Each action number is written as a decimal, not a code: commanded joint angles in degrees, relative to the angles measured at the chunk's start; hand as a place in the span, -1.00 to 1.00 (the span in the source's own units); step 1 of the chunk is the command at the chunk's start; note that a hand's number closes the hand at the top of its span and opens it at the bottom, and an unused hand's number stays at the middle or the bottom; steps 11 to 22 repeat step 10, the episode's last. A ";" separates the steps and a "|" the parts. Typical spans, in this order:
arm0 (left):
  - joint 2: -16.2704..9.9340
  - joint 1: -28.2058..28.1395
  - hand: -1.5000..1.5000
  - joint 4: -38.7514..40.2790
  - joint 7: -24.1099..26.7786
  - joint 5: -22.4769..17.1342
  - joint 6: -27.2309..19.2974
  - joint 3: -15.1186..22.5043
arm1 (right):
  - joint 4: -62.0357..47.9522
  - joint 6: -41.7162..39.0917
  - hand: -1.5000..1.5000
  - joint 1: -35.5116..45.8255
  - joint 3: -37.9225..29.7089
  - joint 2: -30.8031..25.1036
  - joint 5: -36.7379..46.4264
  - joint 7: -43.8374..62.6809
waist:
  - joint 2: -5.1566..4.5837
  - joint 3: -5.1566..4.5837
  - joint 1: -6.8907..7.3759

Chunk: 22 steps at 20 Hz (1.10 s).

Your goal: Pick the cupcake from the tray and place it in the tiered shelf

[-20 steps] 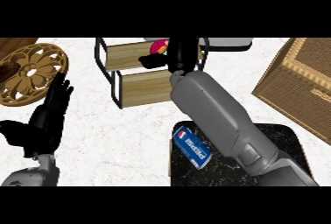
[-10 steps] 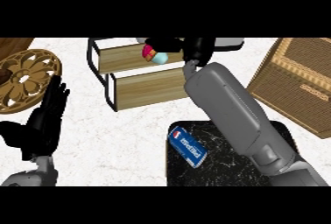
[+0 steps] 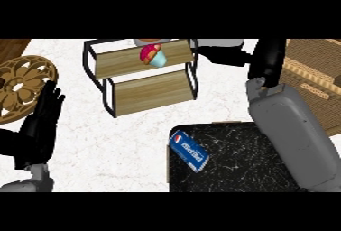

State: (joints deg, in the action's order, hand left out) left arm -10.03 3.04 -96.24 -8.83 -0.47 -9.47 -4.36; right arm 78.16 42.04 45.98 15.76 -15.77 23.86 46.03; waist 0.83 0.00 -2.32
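Note:
The cupcake, pink topping on a pale blue cup, lies tilted on the upper wooden board of the black-framed tiered shelf, with nothing touching it. My right hand is well to the right of the shelf, apart from it, fingers fairly straight and holding nothing. Its grey forearm crosses the black marbled tray at the lower right. At the left edge my left hand rests open with fingers up.
A blue and white can lies on the tray's left part. A round carved wooden plate sits at the far left. A wooden crate stands at the right edge. A grey object sits behind the shelf.
My right hand has let go of the cupcake and drawn back to the right, away from the shelf. The cupcake stays on the upper board. My left hand has not moved.

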 commanded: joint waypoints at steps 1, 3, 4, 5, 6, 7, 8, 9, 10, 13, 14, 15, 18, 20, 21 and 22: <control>0.53 -3.90 0.00 -5.41 -1.64 0.37 0.31 1.55 | 15.45 -5.86 -1.00 -8.66 -1.84 -7.27 -1.27 5.80 | -0.05 0.02 0.78; 0.51 -0.44 0.00 -2.99 -2.51 0.77 -0.29 1.16 | 23.17 -6.73 -1.00 -15.87 -2.78 -9.46 -4.21 2.31 | -0.31 0.05 0.56; 1.39 -1.93 0.00 -0.06 2.20 0.24 0.18 0.55 | 27.08 -7.57 -1.00 -18.59 -2.37 -10.28 -3.58 4.89 | -0.32 -0.01 0.45; 0.49 2.38 0.00 0.92 0.11 0.48 0.03 0.02 | 27.21 -8.53 -1.00 -19.90 -5.00 -11.30 -6.19 1.77 | -0.60 0.02 1.06; 0.24 -0.56 0.00 -0.98 0.13 0.22 0.75 0.11 | 32.73 -8.40 -1.00 -23.26 -3.32 -11.12 -4.53 3.95 | -0.47 0.01 1.09; -0.03 2.33 0.00 -3.42 -4.36 0.21 -0.24 -0.03 | 32.38 -10.51 -1.00 -21.83 -7.27 -12.97 -7.00 3.92 | -0.58 0.02 1.50; 2.87 2.94 0.00 4.59 2.74 2.50 -0.87 2.09 | 31.56 -10.05 -1.00 -24.50 -7.90 -11.77 -8.94 -0.96 | -0.78 0.01 1.53; -0.31 -1.61 0.00 -4.90 -2.91 -0.26 2.08 0.59 | 33.64 -10.89 -1.00 -26.44 -8.44 -12.18 -8.48 -1.04 | -0.66 0.02 2.06; 0.26 -0.08 0.00 0.20 1.44 0.04 2.08 -0.13 | 35.40 -13.10 -1.00 -26.47 -11.54 -13.59 -11.08 0.13 | -0.72 0.01 1.89; 0.26 -0.08 0.00 0.20 1.44 0.04 2.08 -0.13 | 35.40 -13.10 -1.00 -26.47 -11.54 -13.59 -11.08 0.13 | -0.72 0.01 1.89; 0.26 -0.08 0.00 0.20 1.44 0.04 2.08 -0.13 | 35.40 -13.10 -1.00 -26.47 -11.54 -13.59 -11.08 0.13 | -0.72 0.01 1.89; 0.26 -0.08 0.00 0.20 1.44 0.04 2.08 -0.13 | 35.40 -13.10 -1.00 -26.47 -11.54 -13.59 -11.08 0.13 | -0.72 0.01 1.89; 0.26 -0.08 0.00 0.20 1.44 0.04 2.08 -0.13 | 35.40 -13.10 -1.00 -26.47 -11.54 -13.59 -11.08 0.13 | -0.72 0.01 1.89; 0.26 -0.08 0.00 0.20 1.44 0.04 2.08 -0.13 | 35.40 -13.10 -1.00 -26.47 -11.54 -13.59 -11.08 0.13 | -0.72 0.01 1.89; 0.26 -0.08 0.00 0.20 1.44 0.04 2.08 -0.13 | 35.40 -13.10 -1.00 -26.47 -11.54 -13.59 -11.08 0.13 | -0.72 0.01 1.89; 0.26 -0.08 0.00 0.20 1.44 0.04 2.08 -0.13 | 35.40 -13.10 -1.00 -26.47 -11.54 -13.59 -11.08 0.13 | -0.72 0.01 1.89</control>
